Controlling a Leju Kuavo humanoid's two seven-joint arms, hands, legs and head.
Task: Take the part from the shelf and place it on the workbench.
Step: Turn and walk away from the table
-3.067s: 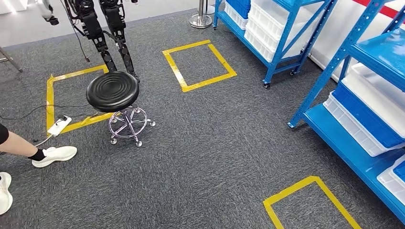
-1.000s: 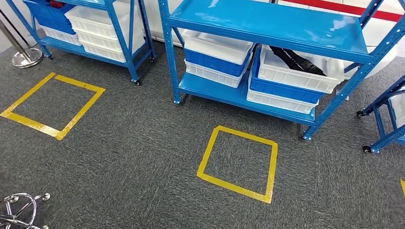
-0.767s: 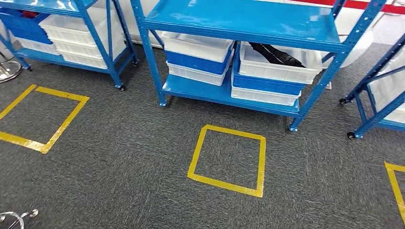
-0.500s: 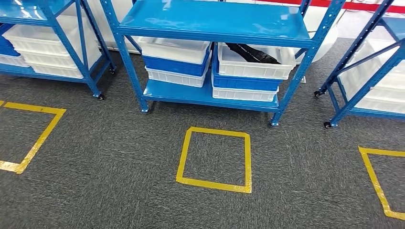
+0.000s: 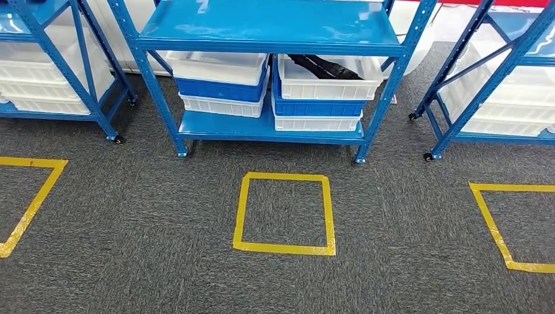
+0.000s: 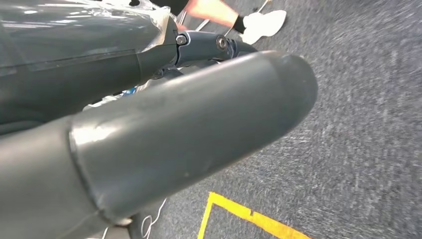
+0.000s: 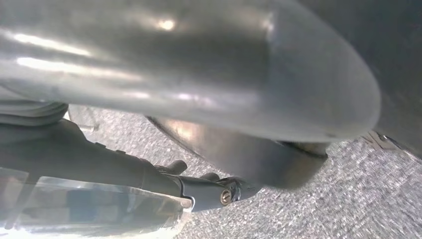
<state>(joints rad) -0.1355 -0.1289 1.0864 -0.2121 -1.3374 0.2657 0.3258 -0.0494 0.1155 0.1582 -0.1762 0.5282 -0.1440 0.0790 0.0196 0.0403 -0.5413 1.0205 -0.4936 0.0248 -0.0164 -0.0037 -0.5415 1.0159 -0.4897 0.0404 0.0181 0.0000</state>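
The part (image 5: 325, 66) is a long black piece lying in a white bin (image 5: 327, 84) on the lower level of the blue shelf (image 5: 268, 26), straight ahead in the head view. That bin sits on a blue bin and another white one. My left hand (image 6: 189, 134) hangs beside my body over the carpet, its thick grey thumb and dark fingers stretched out with nothing in them. Just as bare, my right hand (image 7: 209, 79) hangs low over the carpet.
A yellow tape square (image 5: 285, 212) marks the grey carpet in front of the shelf, with more squares at the left (image 5: 26, 196) and right (image 5: 504, 222). More blue shelves with bins stand at left (image 5: 59, 72) and right (image 5: 497, 85). A person's white shoe (image 6: 261, 22) is near.
The camera has swung round: the stool and the person's feet have left the head view, and the shelf with the black part has come to the middle, square-on.
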